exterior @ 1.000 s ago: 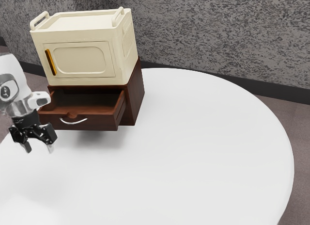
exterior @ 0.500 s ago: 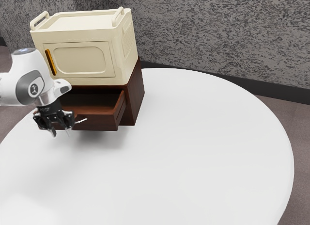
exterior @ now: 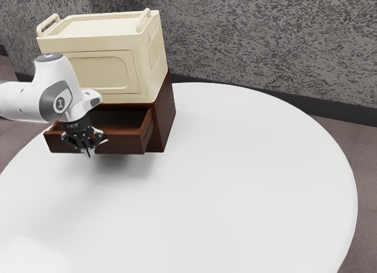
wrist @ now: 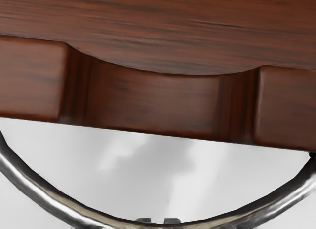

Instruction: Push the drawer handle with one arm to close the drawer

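Handle [wrist: 37, 192] is of shiny metal, curved like a bow, and it is fixed on the front of the drawer [exterior: 126, 145]. The drawer is open and comes out from the dark brown wooden cabinet [exterior: 165, 117]. Its front has a shallow rounded notch [wrist: 153, 103] in the upper edge, between the two ends of the handle. The claw [exterior: 88, 152] is at the handle, pointing downward, and its two fingers are narrow, close together; whether it touches the handle, I cannot tell. The white and grey arm [exterior: 23, 100] comes from the exterior view's left and covers part of the drawer. On top of the cabinet sits a cream storage box [exterior: 103, 27] with two raised grips. All this is standing on a round white counter [exterior: 235, 173], and behind it is a speckled grey wall [exterior: 265, 43].
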`<state>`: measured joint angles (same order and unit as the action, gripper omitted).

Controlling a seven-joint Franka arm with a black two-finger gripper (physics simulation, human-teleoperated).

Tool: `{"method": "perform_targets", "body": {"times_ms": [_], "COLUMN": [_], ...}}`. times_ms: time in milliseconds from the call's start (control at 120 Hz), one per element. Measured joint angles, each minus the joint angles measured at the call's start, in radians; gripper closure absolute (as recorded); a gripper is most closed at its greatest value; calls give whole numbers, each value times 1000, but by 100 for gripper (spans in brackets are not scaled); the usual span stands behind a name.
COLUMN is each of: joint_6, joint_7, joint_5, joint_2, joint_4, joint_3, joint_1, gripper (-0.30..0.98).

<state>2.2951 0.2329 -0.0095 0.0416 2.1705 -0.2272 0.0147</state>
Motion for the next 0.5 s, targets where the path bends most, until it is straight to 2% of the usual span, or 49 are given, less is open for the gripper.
{"method": "perform_targets", "body": {"times_ms": [500], "joint_6": [2], "joint_7": [29], "joint_5": [6], "joint_2": [105], "joint_4": [-156], "joint_3": [-2], "joint_1": [23], "gripper": [78]}}
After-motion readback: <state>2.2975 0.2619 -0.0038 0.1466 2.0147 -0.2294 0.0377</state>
